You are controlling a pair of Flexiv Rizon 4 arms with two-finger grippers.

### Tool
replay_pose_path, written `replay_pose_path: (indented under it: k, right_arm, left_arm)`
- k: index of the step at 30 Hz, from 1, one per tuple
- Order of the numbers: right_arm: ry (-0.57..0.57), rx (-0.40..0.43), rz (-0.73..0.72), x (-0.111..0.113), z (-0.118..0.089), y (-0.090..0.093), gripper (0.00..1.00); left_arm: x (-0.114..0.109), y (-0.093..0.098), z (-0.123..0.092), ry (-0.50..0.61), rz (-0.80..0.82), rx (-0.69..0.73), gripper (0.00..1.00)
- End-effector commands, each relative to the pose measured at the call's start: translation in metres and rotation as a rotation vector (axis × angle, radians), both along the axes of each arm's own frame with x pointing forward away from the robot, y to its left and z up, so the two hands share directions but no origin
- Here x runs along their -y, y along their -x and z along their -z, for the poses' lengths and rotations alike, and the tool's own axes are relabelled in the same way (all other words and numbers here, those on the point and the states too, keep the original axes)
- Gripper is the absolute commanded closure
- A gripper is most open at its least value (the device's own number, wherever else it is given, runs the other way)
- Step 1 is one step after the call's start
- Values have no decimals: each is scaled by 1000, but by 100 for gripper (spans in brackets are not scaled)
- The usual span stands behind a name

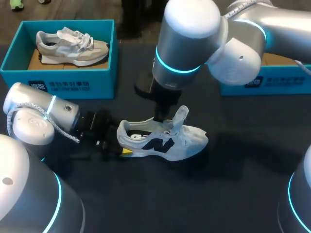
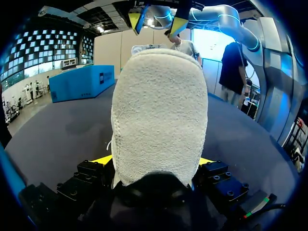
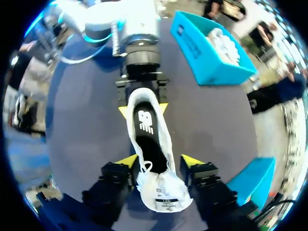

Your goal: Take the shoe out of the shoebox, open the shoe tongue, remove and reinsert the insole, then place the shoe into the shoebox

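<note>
The shoe (image 1: 163,141) lies out of its box on the dark table (image 1: 233,194), on its sole, toe pointing to my right. It is pale grey-white mesh and suede with a large dark logo on its side. My left gripper (image 2: 154,161) pinches the heel from both sides, its yellow tips pressed against a nubbly, towel-like heel fabric. My right gripper (image 3: 159,161) hangs over the shoe's throat with its fingers spread, one on each side of the upturned tongue (image 3: 163,195); a gap shows by at least one finger. The tongue's underside carries a white sewn label (image 3: 161,192) with fine print too small to make out. Inside the shoe lies the black insole (image 3: 147,132), flat, with a white logo at its heel end.

The teal cardboard shoebox (image 1: 58,77) stands at the far left of the table, with a dark panel of white print on its front wall, and holds another shoe (image 1: 73,47) in grey and cream. A second teal box (image 1: 272,85) sits at the far right, partly behind my right arm.
</note>
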State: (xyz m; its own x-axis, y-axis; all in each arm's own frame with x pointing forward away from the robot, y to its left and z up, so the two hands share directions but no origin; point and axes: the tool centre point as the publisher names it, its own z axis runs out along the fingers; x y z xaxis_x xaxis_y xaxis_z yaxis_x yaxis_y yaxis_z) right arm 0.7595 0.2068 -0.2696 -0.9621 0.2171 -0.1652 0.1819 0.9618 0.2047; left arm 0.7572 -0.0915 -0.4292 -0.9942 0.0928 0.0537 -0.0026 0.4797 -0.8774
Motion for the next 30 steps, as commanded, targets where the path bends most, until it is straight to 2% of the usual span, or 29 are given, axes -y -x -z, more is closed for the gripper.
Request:
replay_pose_path:
  k: [1, 15, 21, 30]
  right_arm:
    - [-17, -28, -19, 5, 1, -2, 100]
    - [-17, -28, -19, 5, 1, -2, 100]
    - [-5, -19, -34, -3, 16, -8, 100]
    - [15, -58, -118, -24, 43, -16, 100]
  left_arm:
    - [1, -1, 4, -3, 1, -1, 100]
    - [1, -1, 4, -3, 1, -1, 100]
    - [1, -1, 4, -3, 1, -1, 100]
    - [1, -1, 4, -3, 1, -1, 100]
